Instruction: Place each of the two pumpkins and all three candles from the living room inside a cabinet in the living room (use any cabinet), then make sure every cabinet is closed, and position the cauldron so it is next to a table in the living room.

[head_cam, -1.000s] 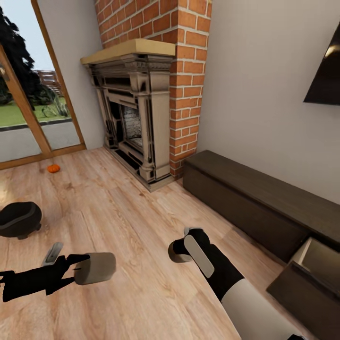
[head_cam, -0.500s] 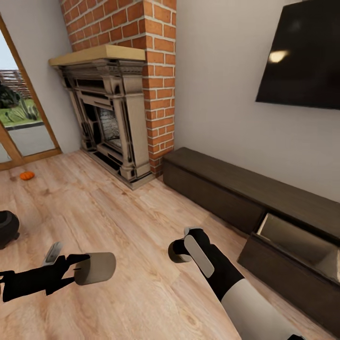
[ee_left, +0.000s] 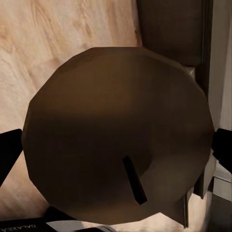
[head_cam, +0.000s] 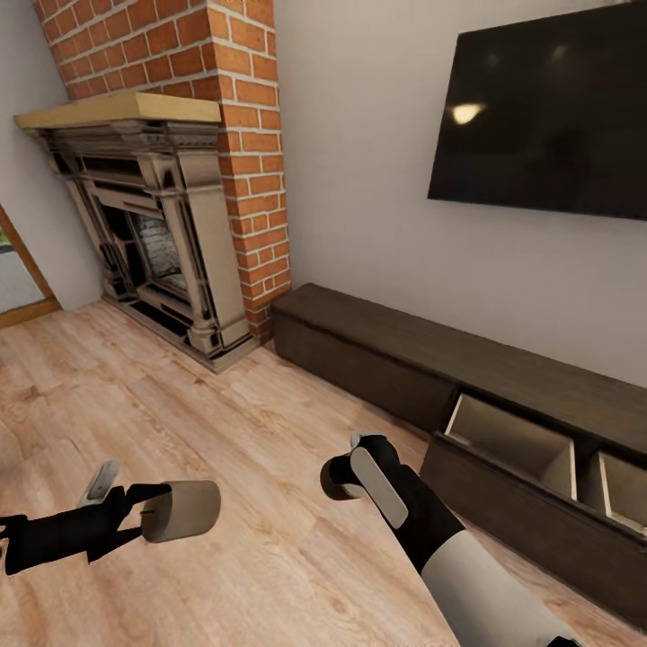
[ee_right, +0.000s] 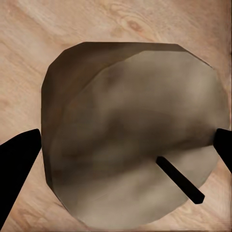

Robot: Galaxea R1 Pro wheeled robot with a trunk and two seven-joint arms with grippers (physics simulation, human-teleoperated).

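We are carrying two candles toward the cabinet (head_cam: 503, 386), the long dark-brown unit running along the far wall under the television (head_cam: 548, 117). Our left gripper (head_cam: 135, 512) is pinched around one candle (head_cam: 182, 510), held out low over the wooden floor (head_cam: 225, 395) at the near left. The left wrist view confirms it: that candle's round end face (ee_left: 118, 130) with its short dark wick sits squarely between the fingers. Our right gripper (head_cam: 346, 472) is closed on the second candle (head_cam: 337, 478), near the middle of the scene; from the head camera most of it is hidden behind the wrist, so we judge the hold mainly from the right wrist view, where the candle (ee_right: 135, 135) is seated between the two dark fingertips.

At the right, a drawer (head_cam: 521, 467) of the cabinet stands pulled out toward us, its pale tan compartments showing and apparently bare, though part of the inside is hidden by the drawer front. The brick fireplace (head_cam: 153, 207) stands far left, well apart from the drawer.

The step in hand, as we read it, is the approach with both candles for stowing. Next we would need to close in on the open drawer, bring one gripper over a compartment, lower it and release, then do likewise with the other. The drawer front rises between us and the compartments, so each candle should clear that edge before descending.
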